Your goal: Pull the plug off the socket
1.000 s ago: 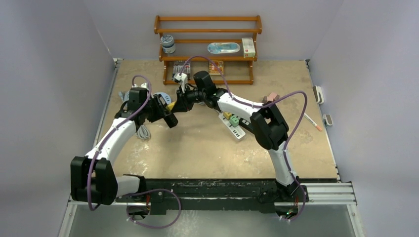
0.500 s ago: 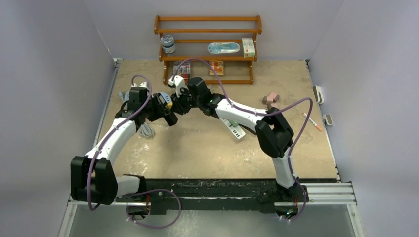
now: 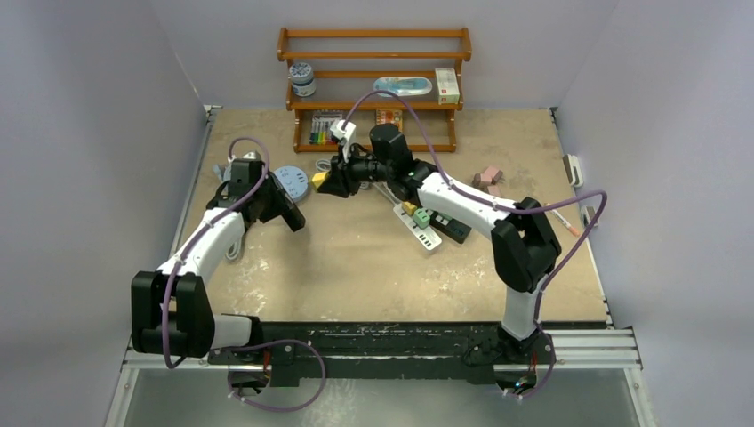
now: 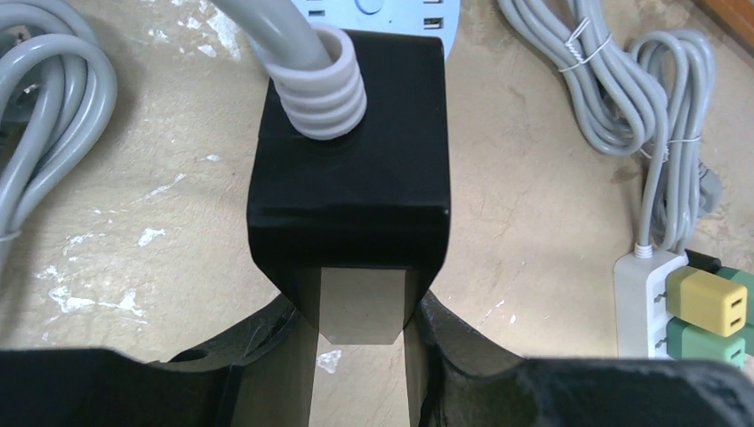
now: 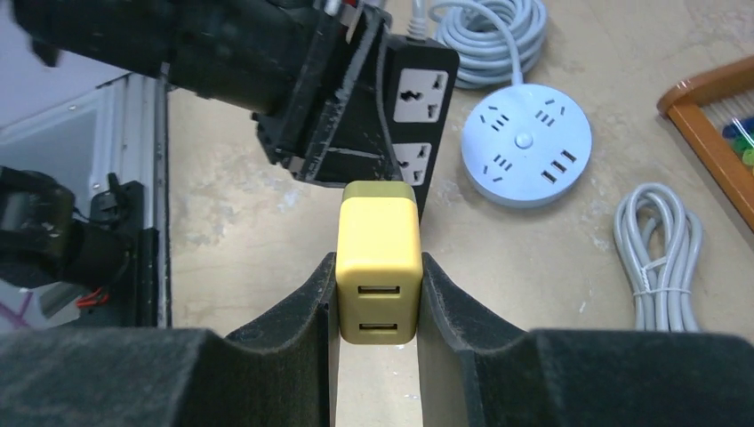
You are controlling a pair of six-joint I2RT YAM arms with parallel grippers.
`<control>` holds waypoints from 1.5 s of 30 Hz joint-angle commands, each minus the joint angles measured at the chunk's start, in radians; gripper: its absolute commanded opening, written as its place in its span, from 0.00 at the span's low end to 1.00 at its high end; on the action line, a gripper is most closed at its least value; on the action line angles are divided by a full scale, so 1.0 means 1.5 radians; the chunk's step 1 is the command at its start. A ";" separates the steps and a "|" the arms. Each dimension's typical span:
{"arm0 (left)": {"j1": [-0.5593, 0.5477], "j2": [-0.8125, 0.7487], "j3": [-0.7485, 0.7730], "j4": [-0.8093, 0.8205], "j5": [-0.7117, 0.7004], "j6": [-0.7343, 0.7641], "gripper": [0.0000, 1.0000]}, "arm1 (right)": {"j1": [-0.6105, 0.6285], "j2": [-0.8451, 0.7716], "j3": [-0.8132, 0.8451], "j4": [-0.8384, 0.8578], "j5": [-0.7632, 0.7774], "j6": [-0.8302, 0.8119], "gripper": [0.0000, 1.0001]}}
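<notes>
The socket is a black power strip [image 5: 413,107] with a grey ribbed cable [image 4: 307,53]. My left gripper [image 4: 360,334] is shut on its end [image 4: 349,169] and holds it above the table at the left [image 3: 283,206]. The plug is a yellow block [image 5: 378,258] with two flat pin slots. It sits between the pads of my right gripper [image 5: 378,334], which is shut on it. Seen from above, the plug [image 3: 318,179] hangs clear of the socket, a short gap to its right, with the right gripper [image 3: 327,181] behind it.
A round white power hub [image 3: 289,182] lies behind the left gripper. A white power strip [image 3: 425,229] with a yellow and a green plug [image 4: 707,302] lies mid-table. Coiled grey cables [image 5: 658,258] lie around. A wooden shelf [image 3: 373,89] stands at the back.
The yellow plug was against the black socket; it has since come out. The right arm drew back to the right with it, and the left arm shifted left with the socket.
</notes>
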 commanded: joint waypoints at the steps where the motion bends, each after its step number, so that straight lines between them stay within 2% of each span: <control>1: 0.009 -0.001 0.020 0.016 -0.015 0.003 0.00 | -0.030 -0.049 -0.007 0.040 -0.131 0.014 0.00; 3: 0.010 -0.002 0.017 0.018 -0.014 0.002 0.00 | -0.056 -0.067 -0.056 0.157 -0.201 0.111 0.00; 4: 0.010 0.000 0.018 0.017 -0.015 0.002 0.00 | -0.057 -0.073 -0.070 0.180 -0.200 0.117 0.00; 9: 0.017 0.007 0.021 0.007 -0.017 0.003 0.00 | -0.063 -0.066 -0.064 0.134 -0.210 0.090 0.00; 15: 0.032 0.012 0.026 -0.008 -0.019 0.011 0.00 | -0.084 -0.098 -0.106 0.134 -0.193 0.094 0.00; 19: 0.049 0.012 0.032 -0.021 -0.013 0.022 0.00 | -0.138 -0.130 -0.178 0.219 -0.225 0.161 0.00; 22: 0.072 0.013 0.033 -0.018 0.010 0.024 0.00 | -0.169 -0.151 -0.212 0.239 -0.237 0.188 0.00; 27: 0.082 0.035 0.045 -0.026 0.020 0.035 0.00 | -0.197 -0.193 -0.256 0.247 -0.202 0.198 0.00; 32: 0.082 0.064 0.088 -0.066 0.000 0.063 0.00 | -0.270 -0.264 -0.378 0.355 -0.162 0.312 0.00; 34: 0.082 0.060 0.110 -0.079 -0.044 0.067 0.06 | -0.317 -0.301 -0.434 0.377 -0.135 0.353 0.00; 37: 0.082 0.061 0.147 -0.104 -0.094 0.076 0.25 | -0.393 -0.375 -0.498 0.291 -0.047 0.375 0.00; 38: 0.082 0.066 0.160 -0.112 -0.111 0.079 0.40 | -0.429 -0.396 -0.518 0.270 -0.022 0.384 0.00; 40: 0.082 0.080 0.175 -0.127 -0.148 0.081 0.61 | -0.495 -0.433 -0.563 0.250 -0.003 0.411 0.00; 43: 0.085 0.097 0.201 -0.158 -0.197 0.074 0.69 | -0.598 -0.468 -0.619 0.244 -0.037 0.465 0.00; 45: 0.088 0.083 0.211 -0.150 -0.206 0.063 0.71 | -0.613 -0.471 -0.608 0.142 0.008 0.454 0.00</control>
